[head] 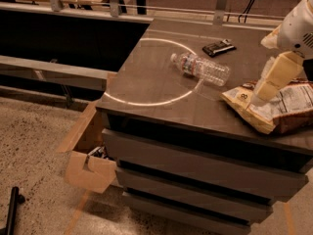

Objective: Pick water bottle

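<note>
The water bottle lies on its side on the tabletop. Its cap points to the back left and its base to the right. It sits on the right part of a thin white ring marked on the surface, and the ring's line passes under its middle. Nothing touches it, so the pick is not yet begun: the reach, the closing and the lift are all left to do.

The bottle is clear, thin plastic with ribs round its body, a whitish cap and a blue-red label band near the neck. As a round, light thing on its side, it would probably roll if nudged across its length.

Just behind it, apart from it, lies a small dark wrapped bar, flat and glossy. To its right, near but not touching, is a tan-and-brown snack bag, crinkled and puffy.

The pincer hangs over that bag at the right edge of the view, cream-coloured and blocky below a white arm housing, well to the right of the bottle. Its fingers are apart.

The tabletop is dark, smooth and matte, over a stack of flat grey drawer fronts. A brown cardboard box stands open on the speckled floor at the left.
</note>
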Available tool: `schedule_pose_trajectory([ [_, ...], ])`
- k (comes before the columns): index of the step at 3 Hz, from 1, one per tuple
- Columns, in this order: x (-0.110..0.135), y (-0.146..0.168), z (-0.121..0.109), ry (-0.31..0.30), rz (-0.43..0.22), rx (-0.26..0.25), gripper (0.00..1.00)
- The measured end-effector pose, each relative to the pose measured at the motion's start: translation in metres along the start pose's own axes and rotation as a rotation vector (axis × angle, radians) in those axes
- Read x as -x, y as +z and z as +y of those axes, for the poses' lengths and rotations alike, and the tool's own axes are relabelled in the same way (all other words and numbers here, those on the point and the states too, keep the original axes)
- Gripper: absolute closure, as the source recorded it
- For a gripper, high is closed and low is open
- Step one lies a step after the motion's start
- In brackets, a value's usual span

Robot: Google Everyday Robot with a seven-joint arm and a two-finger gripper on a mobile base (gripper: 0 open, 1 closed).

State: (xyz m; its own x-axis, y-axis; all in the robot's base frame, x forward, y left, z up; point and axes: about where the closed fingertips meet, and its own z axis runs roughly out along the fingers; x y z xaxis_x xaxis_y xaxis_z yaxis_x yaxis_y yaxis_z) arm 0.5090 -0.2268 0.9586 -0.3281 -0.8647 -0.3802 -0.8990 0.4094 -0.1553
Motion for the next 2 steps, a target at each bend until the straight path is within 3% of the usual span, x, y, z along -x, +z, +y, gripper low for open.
schedule_pose_trajectory([
  [2,0.018,0.036,-0.055,0.073,-0.154,-0.011,0.00],
])
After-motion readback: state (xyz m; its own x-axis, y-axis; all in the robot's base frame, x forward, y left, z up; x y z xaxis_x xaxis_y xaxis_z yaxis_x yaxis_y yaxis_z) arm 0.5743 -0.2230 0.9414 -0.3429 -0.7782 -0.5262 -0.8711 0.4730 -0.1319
